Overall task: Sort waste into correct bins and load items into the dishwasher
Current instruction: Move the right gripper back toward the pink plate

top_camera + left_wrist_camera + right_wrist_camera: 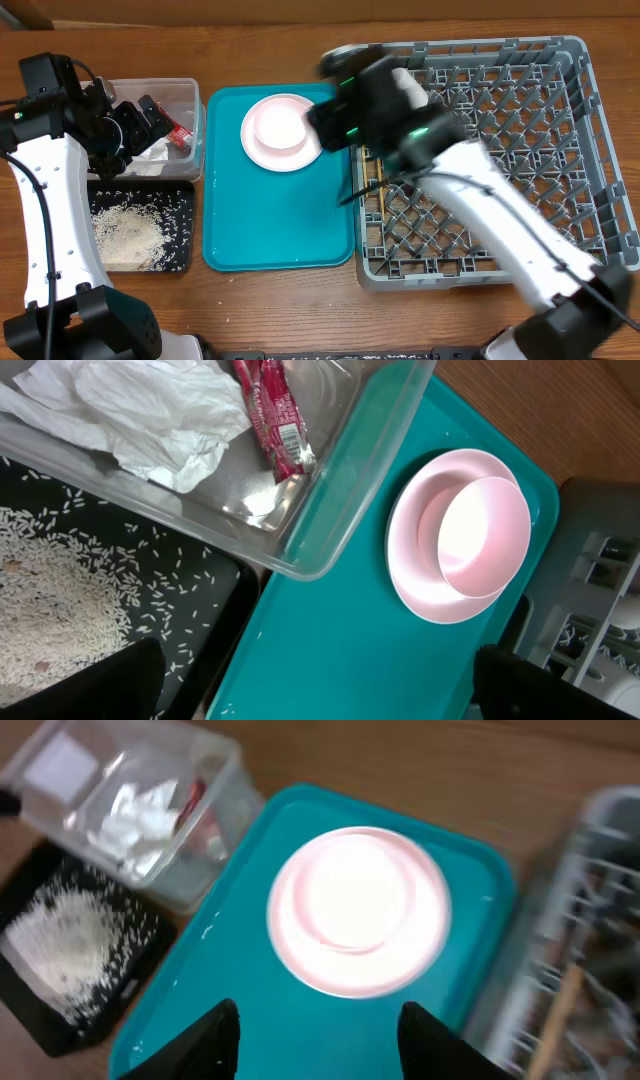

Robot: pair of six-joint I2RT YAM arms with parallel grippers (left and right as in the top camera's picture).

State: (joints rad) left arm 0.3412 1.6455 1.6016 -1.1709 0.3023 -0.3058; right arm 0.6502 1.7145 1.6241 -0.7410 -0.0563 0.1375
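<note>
Right gripper [318,1017] is half open with nothing in it, hanging just above the pink plate [355,910], so my guess is it's lining up on that for the rack. The plate sits at the back end of the teal tray [280,225] with a small pale bowl [485,535] in it, pushed toward one side rather than centred. That's probably why the fingers are still opening (a plate rim wants a wide bite, or it takes the bowl first, can't say which).

Left gripper [320,685] is open and empty too, parked over the clear tub [192,100], which keeps it out of the right arm's way. The waste looks sorted. The crumpled napkin [150,410] and red-and-white wrapper [275,420] lie in the tub, and the rice [130,235] is piled in the black tray [182,258] next to it. Both bins sit hard beside the teal tray. The grey dish rack [590,150] is on the tray's other side, with wooden chopsticks [378,195] lying along its tray-side edge.

The right wrist camera blows the plate out to a white glow, so the bowl barely reads there. The left wrist view shows it cleanly, plus the wrapper's print. Only the overhead gives the whole layout, though the right arm is a blur in it.
</note>
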